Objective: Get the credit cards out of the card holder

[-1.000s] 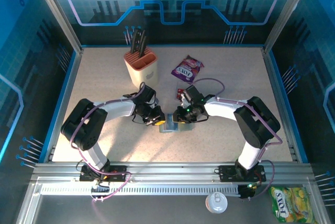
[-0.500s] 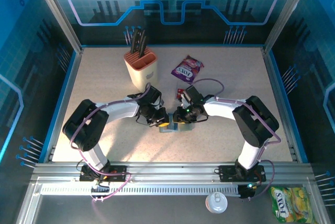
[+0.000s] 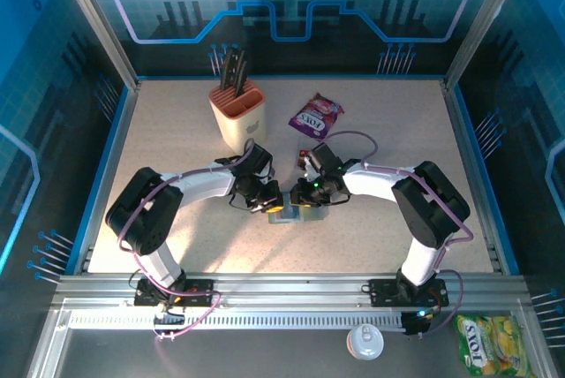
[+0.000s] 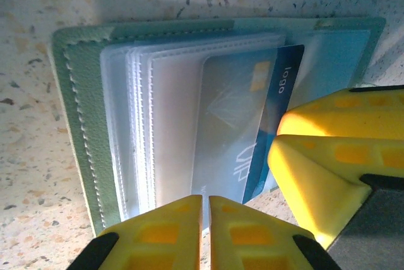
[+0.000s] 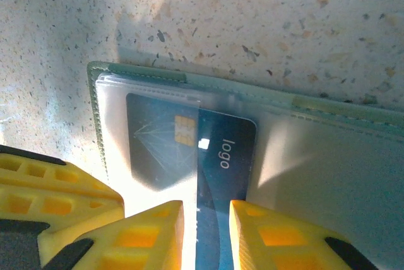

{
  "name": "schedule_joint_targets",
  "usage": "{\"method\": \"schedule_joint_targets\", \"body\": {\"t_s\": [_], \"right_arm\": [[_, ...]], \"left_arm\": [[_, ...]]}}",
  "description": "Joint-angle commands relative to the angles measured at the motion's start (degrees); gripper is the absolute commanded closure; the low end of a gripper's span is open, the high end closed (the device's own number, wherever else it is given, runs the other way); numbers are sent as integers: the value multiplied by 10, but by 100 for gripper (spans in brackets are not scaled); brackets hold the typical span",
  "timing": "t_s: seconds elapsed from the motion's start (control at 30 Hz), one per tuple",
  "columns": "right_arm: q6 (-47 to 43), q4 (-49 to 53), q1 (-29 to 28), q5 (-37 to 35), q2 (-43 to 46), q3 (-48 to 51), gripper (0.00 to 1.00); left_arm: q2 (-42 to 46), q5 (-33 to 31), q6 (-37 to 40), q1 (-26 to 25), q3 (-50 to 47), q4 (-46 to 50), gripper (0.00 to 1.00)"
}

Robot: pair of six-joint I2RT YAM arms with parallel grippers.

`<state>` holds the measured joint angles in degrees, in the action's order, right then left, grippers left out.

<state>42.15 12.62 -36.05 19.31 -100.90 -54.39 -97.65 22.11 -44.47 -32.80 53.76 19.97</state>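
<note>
One speckled counter (image 3: 177, 148), with one knife block (image 3: 240, 115) and one purple snack packet (image 3: 315, 116) up top and one card holder (image 3: 290, 214) lying open mid-frame. One blue card (image 5: 224, 156) reading "logo" sits half out of its clear sleeve, long axis up-down in the right wrist view. Left pincer (image 4: 206, 232) is closed to a sliver at the holder's edge. Right pincer (image 5: 206, 232) straddles the card, can't tell if it grips.

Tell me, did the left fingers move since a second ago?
Yes. The left fingers slid slightly right, toward the card holder, judged against the knife block, which stayed put.
</note>
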Motion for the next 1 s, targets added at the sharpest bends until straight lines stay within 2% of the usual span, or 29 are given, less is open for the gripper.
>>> {"method": "schedule_joint_targets", "body": {"t_s": [0.0, 0.4, 0.97], "right_arm": [[-9, -10, -3, 3, 4, -6, 73], [-6, -3, 12, 3, 40, 14, 73], [8, -15, 16, 34, 10, 33, 71]], "left_arm": [[-9, -12, 13, -1, 19, 21, 88], [-22, -21, 12, -1, 15, 21, 89], [-33, -26, 12, -1, 8, 28, 91]]}}
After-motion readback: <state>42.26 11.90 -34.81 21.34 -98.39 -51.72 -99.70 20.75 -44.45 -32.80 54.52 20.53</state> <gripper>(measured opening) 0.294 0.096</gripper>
